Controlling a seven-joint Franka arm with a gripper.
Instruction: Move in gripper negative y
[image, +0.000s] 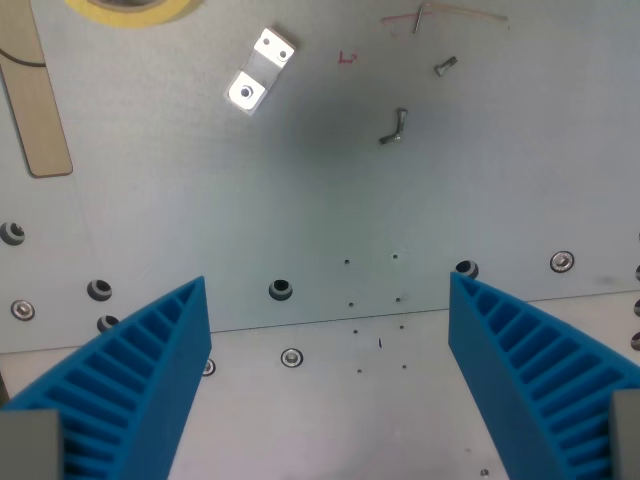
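My gripper (328, 288) is open and empty, looking straight down at a grey metal plate (330, 200). Its two blue ribbed fingers (150, 370) rise from the bottom corners of the wrist view, one at the wrist view's left and one at the wrist view's right, with a wide gap between them. Nothing lies between the fingers.
A small shiny metal bracket (260, 70) lies at the upper middle. A bent metal piece (394, 128) and a small screw (445, 66) lie to its right. A roll of yellow tape (130, 8) sits at the top edge. A tan strip (35, 95) lies at the left. Bolts and holes (281, 290) dot the plate.
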